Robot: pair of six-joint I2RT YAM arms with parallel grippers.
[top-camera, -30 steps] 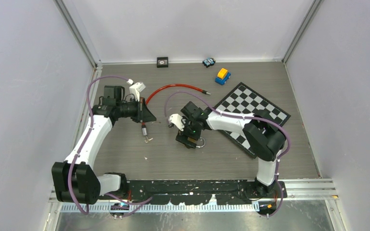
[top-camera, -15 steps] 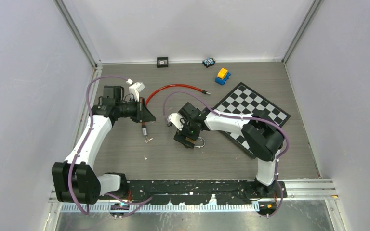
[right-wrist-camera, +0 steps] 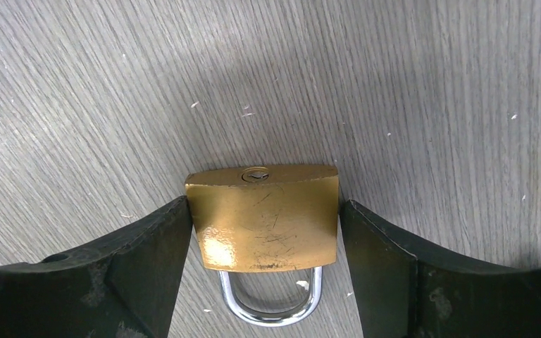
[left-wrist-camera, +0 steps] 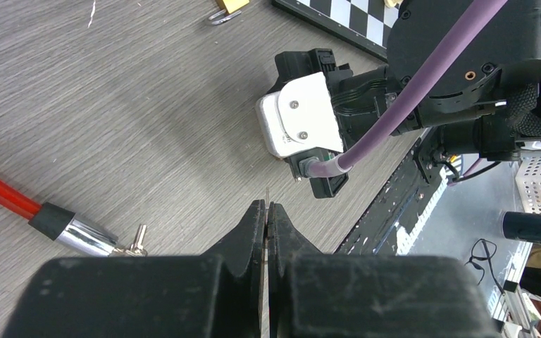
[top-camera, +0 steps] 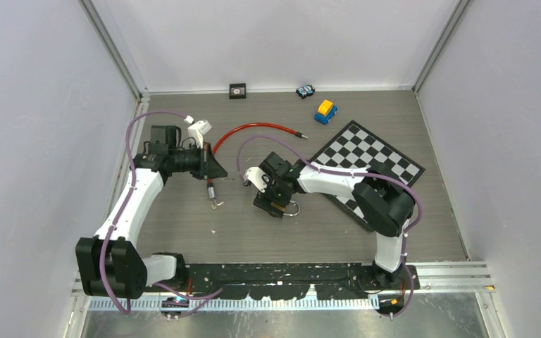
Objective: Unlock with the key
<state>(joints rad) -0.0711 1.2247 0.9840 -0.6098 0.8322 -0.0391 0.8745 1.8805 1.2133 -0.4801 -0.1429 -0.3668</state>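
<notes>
Brass padlock (right-wrist-camera: 260,225) is lying between the parted jaws of my right gripper (right-wrist-camera: 264,208). Its keyhole (right-wrist-camera: 256,173) is pointing left, toward my left gripper (left-wrist-camera: 266,208), jaws together.

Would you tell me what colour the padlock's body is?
Scratched brass-gold padlock; right wrist view shows it best.

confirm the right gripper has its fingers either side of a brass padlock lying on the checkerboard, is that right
No: the brass padlock lies on the bare wood-grain table, not on the checkerboard. The right wrist view shows it. The right gripper does have its fingers either side of it.
</notes>
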